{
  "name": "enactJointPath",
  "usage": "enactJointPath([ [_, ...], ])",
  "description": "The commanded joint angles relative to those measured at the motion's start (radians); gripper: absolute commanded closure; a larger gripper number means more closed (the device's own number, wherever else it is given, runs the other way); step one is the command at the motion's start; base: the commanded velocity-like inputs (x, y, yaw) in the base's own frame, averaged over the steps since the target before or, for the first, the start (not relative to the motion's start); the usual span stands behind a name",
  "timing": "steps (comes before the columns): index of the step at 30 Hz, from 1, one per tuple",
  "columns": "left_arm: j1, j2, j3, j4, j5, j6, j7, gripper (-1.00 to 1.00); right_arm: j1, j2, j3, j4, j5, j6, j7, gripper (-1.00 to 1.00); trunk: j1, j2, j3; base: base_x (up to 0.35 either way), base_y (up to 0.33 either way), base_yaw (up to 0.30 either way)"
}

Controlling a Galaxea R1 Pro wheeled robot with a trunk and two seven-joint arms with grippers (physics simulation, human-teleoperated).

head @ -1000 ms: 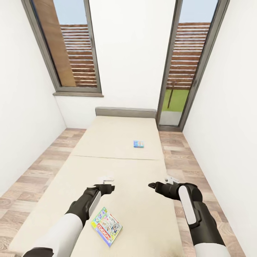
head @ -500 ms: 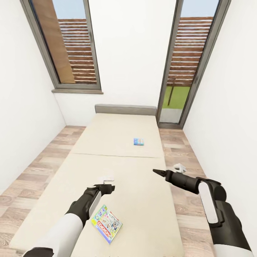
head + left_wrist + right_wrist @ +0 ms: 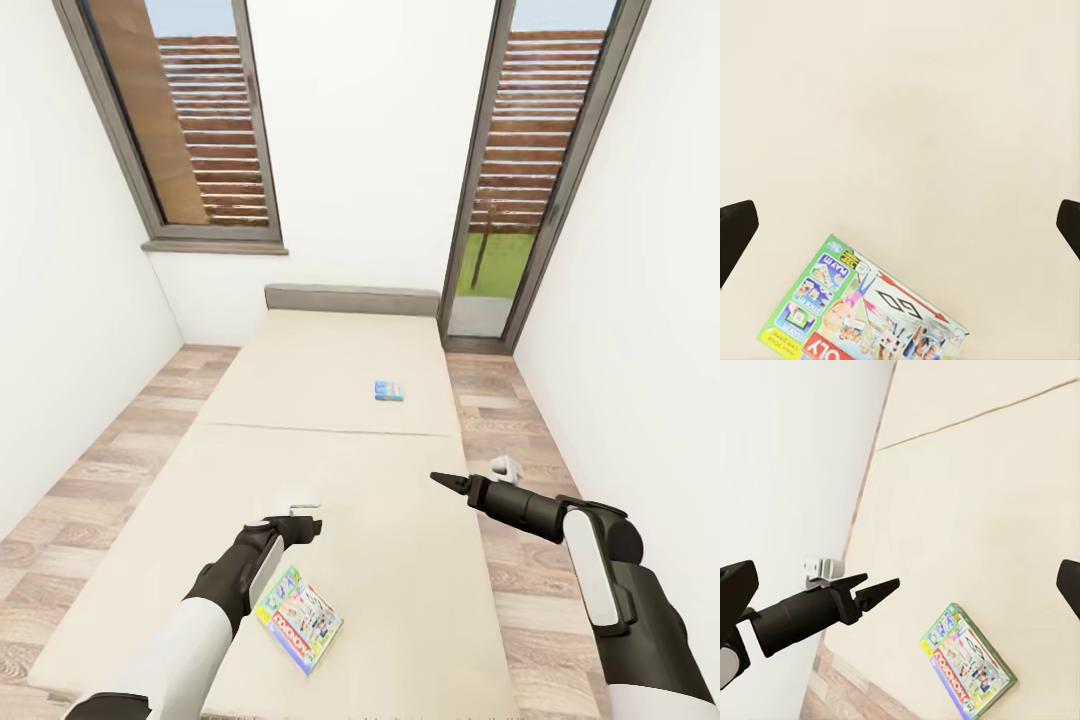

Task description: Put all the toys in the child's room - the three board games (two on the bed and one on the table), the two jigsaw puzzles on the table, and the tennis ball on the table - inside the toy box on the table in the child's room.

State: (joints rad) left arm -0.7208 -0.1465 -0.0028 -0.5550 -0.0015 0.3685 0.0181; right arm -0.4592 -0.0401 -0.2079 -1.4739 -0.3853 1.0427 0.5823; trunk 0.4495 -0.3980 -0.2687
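Observation:
Two board games lie on the bed [image 3: 330, 440]. The larger yellow-green-red one [image 3: 299, 620] sits near the foot end, and the small blue one [image 3: 389, 390] is on the far mattress section. My left gripper [image 3: 308, 527] hovers open just beyond the larger game [image 3: 862, 315], its dark fingertips [image 3: 735, 232] wide apart over bare mattress. Over the bed's right side hangs my right gripper [image 3: 440, 479], open and holding nothing, with its fingertips [image 3: 1069, 585] spread. The right wrist view looks across at the left gripper [image 3: 874, 591] and the larger game [image 3: 967, 660].
A low grey headboard [image 3: 350, 298] stands against the white far wall between two tall grey-framed windows [image 3: 200, 130]. Wood-plank floor [image 3: 110, 470] runs along both sides of the bed, closed in by white side walls.
My right arm has swung out to the right and reached further forward over the bed. The left arm has held still. The head view has shifted slightly.

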Motion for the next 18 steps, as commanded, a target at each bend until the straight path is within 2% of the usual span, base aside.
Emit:
enactJointPath([
  [1,0.000,0.000,0.000,-0.002,0.000,0.006,0.002,-1.00,-0.001,0.000,-0.002,0.000,0.006,0.005,0.009,-1.00,0.001,-0.002,-0.004,0.000,0.000,0.000],
  [8,0.000,0.000,0.000,-0.002,0.000,0.006,0.002,-1.00,-0.001,-0.007,-0.002,0.000,-0.010,0.005,0.036,-1.00,0.001,-0.002,-0.015,0.000,0.000,0.000],
  [15,0.000,0.002,-0.001,-0.002,-0.001,0.006,0.002,-1.00,0.001,-0.048,-0.002,0.003,-0.022,0.004,0.229,-1.00,0.001,-0.002,-0.026,0.000,0.000,0.000],
  [18,-0.001,0.003,-0.002,-0.002,-0.002,0.007,0.002,-1.00,0.002,-0.053,-0.002,0.003,-0.020,0.002,0.255,-1.00,0.001,-0.002,-0.031,0.000,0.000,0.000],
])
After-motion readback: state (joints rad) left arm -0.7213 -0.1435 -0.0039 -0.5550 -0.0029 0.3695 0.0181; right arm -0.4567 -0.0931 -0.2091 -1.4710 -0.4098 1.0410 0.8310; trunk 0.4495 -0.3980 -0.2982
